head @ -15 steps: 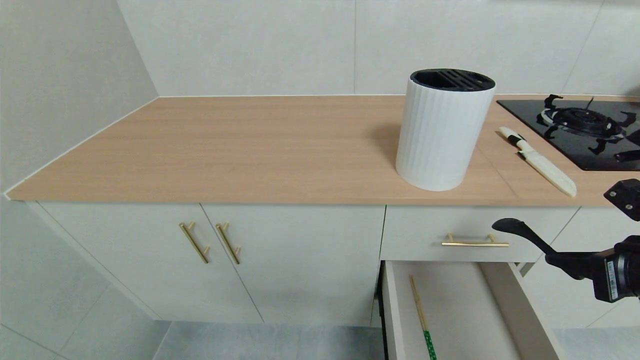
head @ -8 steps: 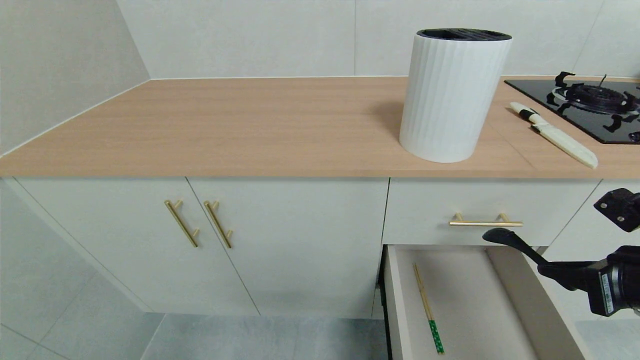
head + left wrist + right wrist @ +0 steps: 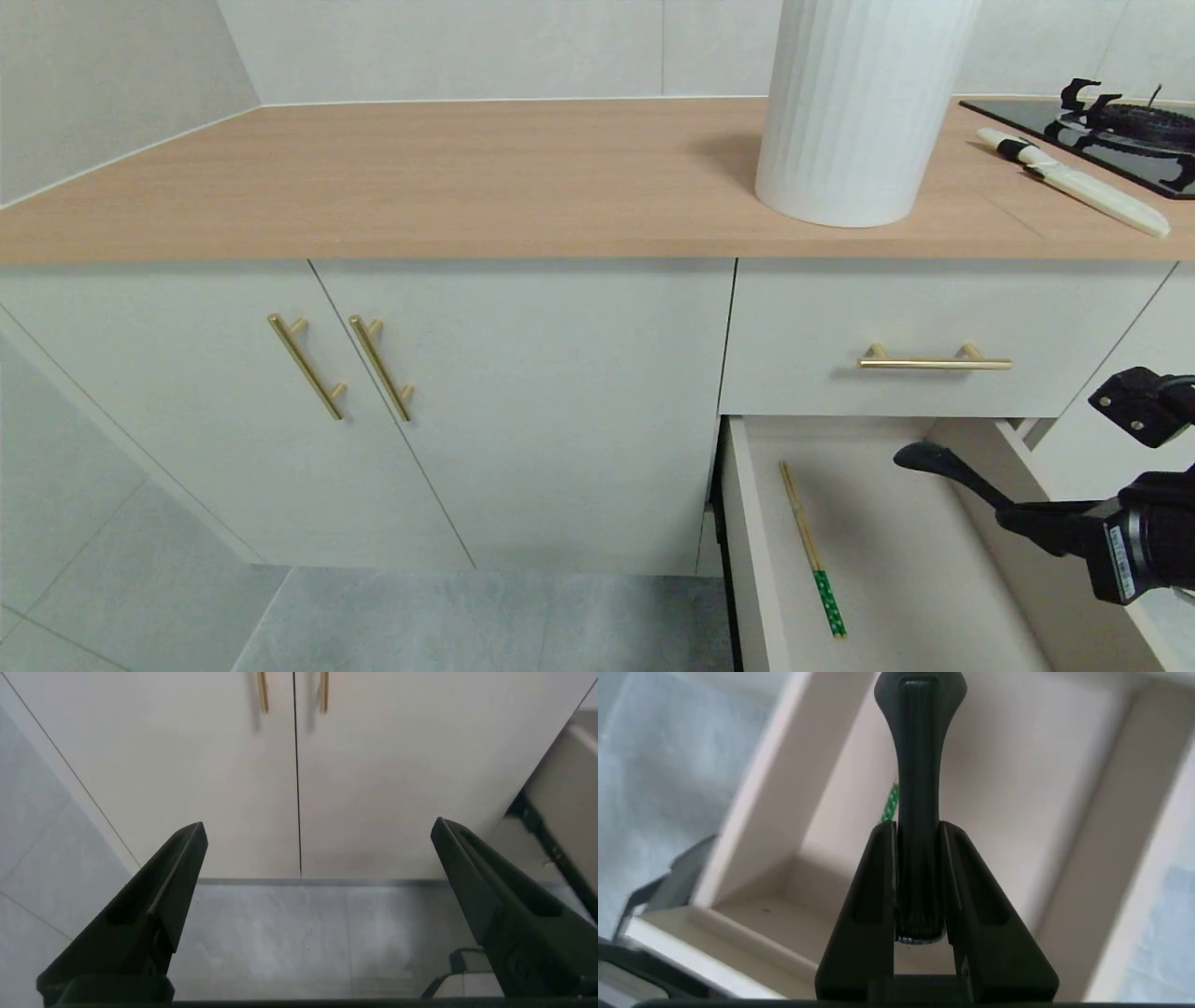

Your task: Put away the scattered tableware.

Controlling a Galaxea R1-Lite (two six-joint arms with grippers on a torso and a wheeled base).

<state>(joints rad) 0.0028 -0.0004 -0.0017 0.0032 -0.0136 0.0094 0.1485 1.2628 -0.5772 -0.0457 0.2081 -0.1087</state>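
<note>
My right gripper (image 3: 1022,516) is shut on a black utensil (image 3: 943,467) and holds it, tilted, above the open lower drawer (image 3: 747,541). In the right wrist view the utensil's ribbed handle (image 3: 918,784) sits clamped between the fingers (image 3: 868,896), with the drawer floor (image 3: 1036,793) below. A pair of chopsticks (image 3: 810,555) with green ends lies in the drawer. A white knife (image 3: 1074,182) lies on the wooden counter (image 3: 420,177) beside a white ribbed holder (image 3: 854,112). My left gripper (image 3: 318,835) is open and holds nothing, low in front of the cabinet doors.
A black gas hob (image 3: 1130,131) occupies the counter's far right. The closed upper drawer has a gold handle (image 3: 934,362). Two cabinet doors with gold handles (image 3: 341,366) stand to the left. Grey tiled floor (image 3: 308,943) lies below.
The head view has sunk, so counter and cabinets sit higher in the picture. Against the cabinet, the right gripper with the utensil has hardly moved, staying over the open drawer.
</note>
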